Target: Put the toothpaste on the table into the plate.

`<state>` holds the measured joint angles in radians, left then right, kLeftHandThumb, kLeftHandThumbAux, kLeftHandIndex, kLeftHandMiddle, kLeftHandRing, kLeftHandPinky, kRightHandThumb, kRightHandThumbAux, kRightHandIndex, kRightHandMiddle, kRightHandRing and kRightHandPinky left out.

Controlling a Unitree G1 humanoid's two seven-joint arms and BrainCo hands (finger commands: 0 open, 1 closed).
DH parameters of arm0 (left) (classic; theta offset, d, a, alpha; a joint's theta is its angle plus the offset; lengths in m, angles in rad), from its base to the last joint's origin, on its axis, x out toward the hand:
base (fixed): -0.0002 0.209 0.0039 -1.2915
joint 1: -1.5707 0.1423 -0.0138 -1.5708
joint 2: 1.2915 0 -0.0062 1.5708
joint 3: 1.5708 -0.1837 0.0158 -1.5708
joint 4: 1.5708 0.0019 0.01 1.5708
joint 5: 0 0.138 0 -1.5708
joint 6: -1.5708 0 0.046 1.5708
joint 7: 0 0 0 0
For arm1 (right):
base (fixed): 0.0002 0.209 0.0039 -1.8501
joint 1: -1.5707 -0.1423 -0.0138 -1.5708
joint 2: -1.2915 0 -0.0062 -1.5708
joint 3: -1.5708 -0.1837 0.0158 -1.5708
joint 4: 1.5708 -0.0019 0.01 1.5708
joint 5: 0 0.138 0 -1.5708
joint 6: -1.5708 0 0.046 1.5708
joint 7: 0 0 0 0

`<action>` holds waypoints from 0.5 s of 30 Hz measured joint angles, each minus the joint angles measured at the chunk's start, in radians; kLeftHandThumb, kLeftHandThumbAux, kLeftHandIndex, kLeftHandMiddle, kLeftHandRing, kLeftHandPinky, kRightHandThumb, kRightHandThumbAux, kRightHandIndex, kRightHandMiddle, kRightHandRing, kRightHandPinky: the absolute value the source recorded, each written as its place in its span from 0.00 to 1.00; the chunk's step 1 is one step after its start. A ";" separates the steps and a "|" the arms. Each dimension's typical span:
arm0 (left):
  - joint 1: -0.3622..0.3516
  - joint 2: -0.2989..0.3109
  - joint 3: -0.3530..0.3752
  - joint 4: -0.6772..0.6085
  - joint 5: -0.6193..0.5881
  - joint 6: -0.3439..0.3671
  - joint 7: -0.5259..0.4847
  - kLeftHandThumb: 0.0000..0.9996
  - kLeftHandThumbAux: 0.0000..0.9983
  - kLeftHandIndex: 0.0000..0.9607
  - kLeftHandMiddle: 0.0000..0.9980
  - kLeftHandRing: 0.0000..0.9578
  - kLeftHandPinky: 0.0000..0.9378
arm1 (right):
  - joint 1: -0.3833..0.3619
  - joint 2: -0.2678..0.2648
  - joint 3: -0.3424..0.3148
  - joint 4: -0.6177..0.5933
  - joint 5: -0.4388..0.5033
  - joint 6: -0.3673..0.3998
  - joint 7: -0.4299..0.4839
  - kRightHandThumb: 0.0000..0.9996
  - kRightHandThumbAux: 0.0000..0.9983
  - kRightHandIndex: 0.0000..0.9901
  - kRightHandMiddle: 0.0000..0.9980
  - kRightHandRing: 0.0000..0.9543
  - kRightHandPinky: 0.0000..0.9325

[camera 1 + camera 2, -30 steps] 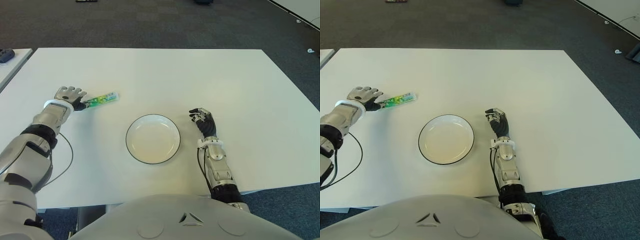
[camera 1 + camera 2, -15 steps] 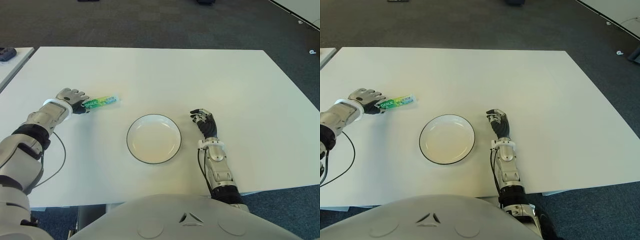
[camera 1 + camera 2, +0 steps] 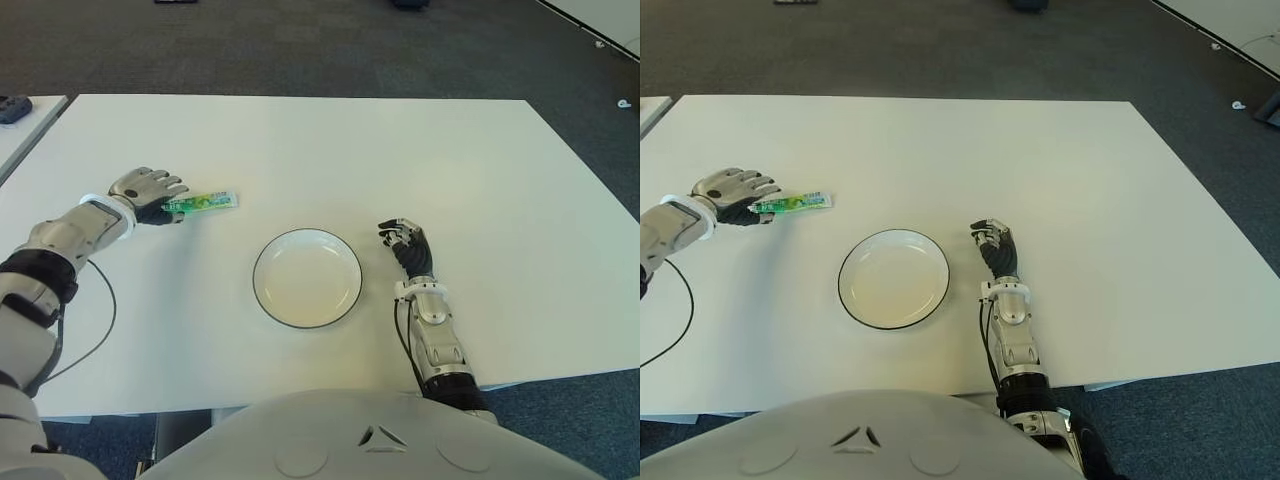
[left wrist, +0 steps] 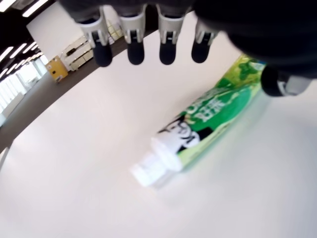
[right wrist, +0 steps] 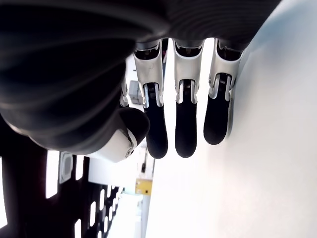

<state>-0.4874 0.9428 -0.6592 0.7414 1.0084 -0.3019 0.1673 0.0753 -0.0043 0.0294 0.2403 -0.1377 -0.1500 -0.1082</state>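
Observation:
A green toothpaste tube (image 3: 207,202) lies flat on the white table (image 3: 450,160), left of the white plate (image 3: 306,279) with a dark rim. My left hand (image 3: 148,190) hovers over the tube's left end. In the left wrist view its fingers (image 4: 134,47) are spread above the toothpaste tube (image 4: 208,121), with the thumb at the tube's side, and the white cap points away from the palm. The plate holds nothing. My right hand (image 3: 405,240) shows just right of the plate, its fingers (image 5: 185,124) relaxed and holding nothing.
A second table edge with a dark object (image 3: 12,108) sits at the far left. A thin cable (image 3: 100,310) loops from my left arm over the table. Dark carpet surrounds the table.
My left hand has moved a little right and over the tube's end. The tube has turned slightly, lying more level across the table. The right hand has not moved.

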 measured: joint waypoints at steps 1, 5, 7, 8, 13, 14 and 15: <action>0.009 0.003 0.007 -0.020 -0.003 -0.011 0.002 0.46 0.15 0.00 0.00 0.00 0.00 | 0.000 0.000 0.000 0.000 0.000 0.000 0.000 0.71 0.73 0.42 0.40 0.40 0.43; 0.045 0.017 0.033 -0.071 -0.013 -0.050 0.024 0.47 0.16 0.00 0.00 0.00 0.00 | 0.002 0.000 0.002 -0.002 0.000 0.000 0.000 0.71 0.73 0.42 0.40 0.40 0.43; 0.056 0.019 0.046 -0.081 -0.015 -0.068 0.039 0.47 0.16 0.00 0.00 0.00 0.00 | 0.003 0.000 0.002 -0.002 0.000 0.000 0.000 0.71 0.73 0.42 0.40 0.40 0.43; 0.062 0.019 0.053 -0.085 -0.015 -0.074 0.046 0.47 0.16 0.00 0.00 0.00 0.00 | 0.004 0.000 0.002 -0.002 0.000 0.000 0.000 0.71 0.73 0.42 0.40 0.40 0.43; 0.077 0.022 0.070 -0.094 -0.015 -0.101 0.059 0.48 0.16 0.00 0.00 0.00 0.00 | 0.004 0.000 0.003 -0.002 0.000 0.000 -0.001 0.71 0.73 0.42 0.40 0.40 0.42; 0.079 0.022 0.073 -0.094 -0.015 -0.107 0.059 0.48 0.16 0.00 0.00 0.00 0.00 | 0.004 0.000 0.003 -0.003 0.000 0.000 -0.001 0.71 0.73 0.42 0.40 0.40 0.42; 0.080 0.022 0.074 -0.094 -0.015 -0.112 0.059 0.48 0.16 0.00 0.00 0.00 0.00 | 0.004 0.000 0.002 -0.003 0.000 0.000 -0.001 0.71 0.73 0.42 0.40 0.40 0.43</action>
<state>-0.4073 0.9652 -0.5847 0.6474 0.9932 -0.4136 0.2264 0.0793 -0.0042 0.0319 0.2376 -0.1377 -0.1498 -0.1091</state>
